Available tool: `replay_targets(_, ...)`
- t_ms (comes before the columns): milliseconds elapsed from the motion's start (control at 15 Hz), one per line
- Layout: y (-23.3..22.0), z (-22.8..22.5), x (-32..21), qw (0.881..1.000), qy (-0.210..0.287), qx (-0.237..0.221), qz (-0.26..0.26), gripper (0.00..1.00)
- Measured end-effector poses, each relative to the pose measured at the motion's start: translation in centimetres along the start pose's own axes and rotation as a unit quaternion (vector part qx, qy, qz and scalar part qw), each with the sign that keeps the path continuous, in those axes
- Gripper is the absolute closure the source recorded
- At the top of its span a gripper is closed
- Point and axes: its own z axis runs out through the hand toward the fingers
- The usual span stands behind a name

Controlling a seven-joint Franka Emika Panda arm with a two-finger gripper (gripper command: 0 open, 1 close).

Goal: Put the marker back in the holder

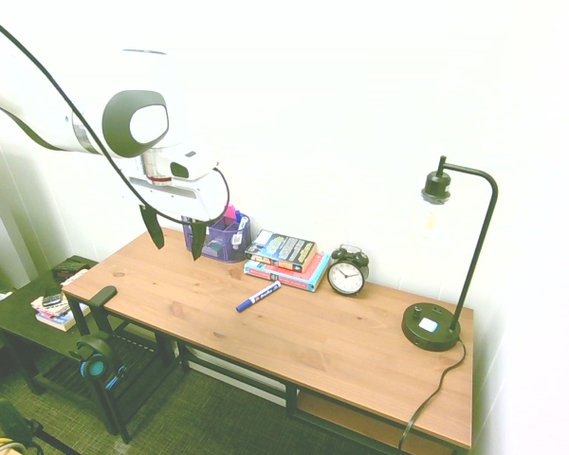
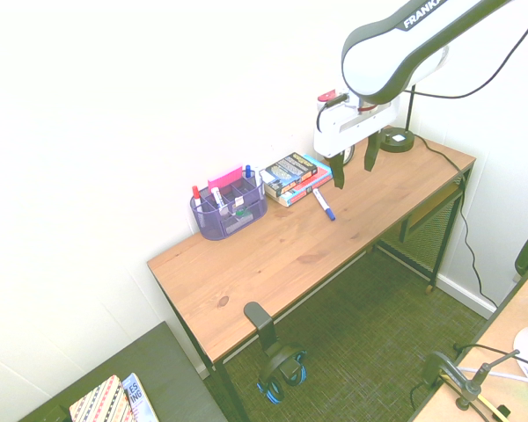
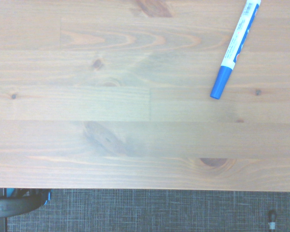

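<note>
The marker [image 1: 258,296] [image 2: 323,203] [image 3: 234,50], white with a blue cap, lies flat on the wooden desk just in front of the stack of books. The purple wire-mesh holder [image 1: 218,237] [image 2: 229,208] stands at the back of the desk against the wall, with several pens and a pink item in it. My gripper [image 1: 174,235] [image 2: 353,165] hangs well above the desk, open, with nothing between its dark fingers. It is clear of both the marker and the holder.
A stack of books [image 1: 286,259] [image 2: 292,176] lies next to the holder, then a black alarm clock [image 1: 347,272] and a black desk lamp [image 1: 434,325]. Headphones [image 2: 280,365] hang at the desk's front edge. A low side table [image 1: 28,308] carries books.
</note>
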Motion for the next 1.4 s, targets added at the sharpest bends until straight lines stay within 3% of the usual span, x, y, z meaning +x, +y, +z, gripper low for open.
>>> replay_targets(267, -1.0, -0.7, -0.3, 0.999, -0.028, 0.033, 0.022, 0.00)
replay_targets(533, -4.7, -2.6, 1.1, 0.992, -0.051, 0.080, 0.082, 0.00)
replay_targets(933, -7.7, 1.9, 6.1, 0.970, -0.024, 0.029, 0.242, 0.00)
replay_targets(1400, -9.7, 10.9, 13.0, 0.954, -0.028, 0.012, 0.300, 0.00)
